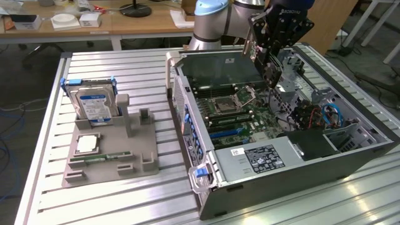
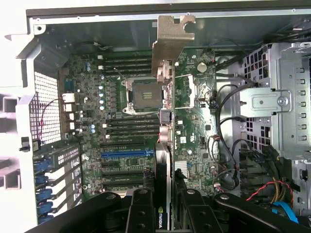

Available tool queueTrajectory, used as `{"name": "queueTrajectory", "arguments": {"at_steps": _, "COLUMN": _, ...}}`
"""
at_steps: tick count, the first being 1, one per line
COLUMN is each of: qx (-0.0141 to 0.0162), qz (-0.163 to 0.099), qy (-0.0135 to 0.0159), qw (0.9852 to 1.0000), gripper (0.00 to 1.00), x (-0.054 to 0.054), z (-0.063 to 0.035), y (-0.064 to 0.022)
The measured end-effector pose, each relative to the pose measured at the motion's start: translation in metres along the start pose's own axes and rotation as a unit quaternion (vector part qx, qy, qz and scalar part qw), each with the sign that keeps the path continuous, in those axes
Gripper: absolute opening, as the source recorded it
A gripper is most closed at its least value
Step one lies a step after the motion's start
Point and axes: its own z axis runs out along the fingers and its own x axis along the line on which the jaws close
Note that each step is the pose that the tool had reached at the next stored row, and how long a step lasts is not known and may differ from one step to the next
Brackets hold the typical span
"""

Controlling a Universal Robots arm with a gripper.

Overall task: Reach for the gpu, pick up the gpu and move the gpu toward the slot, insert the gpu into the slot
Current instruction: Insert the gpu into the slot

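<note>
My gripper (image 1: 272, 58) hangs over the open computer case (image 1: 187, 108), shut on the gpu (image 1: 270, 75), which stands on edge above the motherboard (image 1: 234, 110). In the wrist view the gpu (image 2: 166, 121) shows edge-on between my fingers (image 2: 141, 213), its silver end bracket (image 2: 172, 36) pointing away toward the case wall and its green card edge running back to the gripper (image 2: 166, 216). A blue slot (image 2: 127, 153) lies on the motherboard (image 2: 194, 121) beside the card's line and apart from it, also seen as the blue slot (image 1: 228, 132) in the exterior view.
On the exterior view's left, a grey fixture (image 1: 109, 154) holds a blue-labelled hard drive (image 1: 93, 105), a processor (image 1: 86, 143) and a memory stick (image 1: 100, 158). Inside the case are a drive cage (image 2: 277, 97), loose cables (image 2: 228, 145) and a power supply (image 1: 262, 157).
</note>
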Motion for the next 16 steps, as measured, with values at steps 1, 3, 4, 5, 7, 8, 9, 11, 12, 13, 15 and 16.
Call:
{"name": "queueTrajectory", "arguments": {"at_steps": 1, "qx": 0.0, "qz": -0.001, "qy": 0.0, "qw": 1.0, "gripper": 0.26, "x": 0.0, "z": 0.0, "y": 0.0}}
{"name": "queueTrajectory", "arguments": {"at_steps": 3, "qx": -0.0001, "qz": -0.005, "qy": 0.0003, "qw": 1.0, "gripper": 0.26, "x": 0.0001, "z": 0.0, "y": 0.0}}
{"name": "queueTrajectory", "arguments": {"at_steps": 4, "qx": -0.0002, "qz": -0.009, "qy": 0.0005, "qw": 1.0, "gripper": 0.26, "x": 0.0001, "z": 0.0, "y": 0.0}}
{"name": "queueTrajectory", "arguments": {"at_steps": 5, "qx": -0.0002, "qz": -0.014, "qy": 0.0007, "qw": 0.9999, "gripper": 0.26, "x": 0.0001, "z": 0.0, "y": 0.0}}
{"name": "queueTrajectory", "arguments": {"at_steps": 7, "qx": -0.0003, "qz": -0.024, "qy": 0.0012, "qw": 0.9997, "gripper": 0.26, "x": 0.0003, "z": 0.0, "y": -0.0001}}
{"name": "queueTrajectory", "arguments": {"at_steps": 8, "qx": -0.0004, "qz": -0.03, "qy": 0.0014, "qw": 0.9996, "gripper": 0.26, "x": 0.0003, "z": 0.0, "y": -0.0001}}
{"name": "queueTrajectory", "arguments": {"at_steps": 9, "qx": -0.0005, "qz": -0.036, "qy": 0.0018, "qw": 0.9994, "gripper": 0.26, "x": 0.0004, "z": 0.0, "y": -0.0001}}
{"name": "queueTrajectory", "arguments": {"at_steps": 11, "qx": -0.0007, "qz": -0.05, "qy": 0.0025, "qw": 0.9988, "gripper": 0.26, "x": 0.0004, "z": 0.0, "y": -0.0001}}
{"name": "queueTrajectory", "arguments": {"at_steps": 12, "qx": -0.0008, "qz": -0.057, "qy": 0.0028, "qw": 0.9984, "gripper": 0.26, "x": 0.0004, "z": 0.0, "y": -0.0001}}
{"name": "queueTrajectory", "arguments": {"at_steps": 13, "qx": -0.0009, "qz": -0.064, "qy": 0.0032, "qw": 0.9979, "gripper": 0.26, "x": 0.0004, "z": 0.0, "y": -0.0001}}
{"name": "queueTrajectory", "arguments": {"at_steps": 15, "qx": -0.0011, "qz": -0.079, "qy": 0.0039, "qw": 0.9969, "gripper": 0.26, "x": 0.0004, "z": 0.0, "y": -0.0001}}
{"name": "queueTrajectory", "arguments": {"at_steps": 16, "qx": -0.0011, "qz": -0.086, "qy": 0.0043, "qw": 0.9963, "gripper": 0.26, "x": 0.0004, "z": 0.0, "y": -0.0001}}
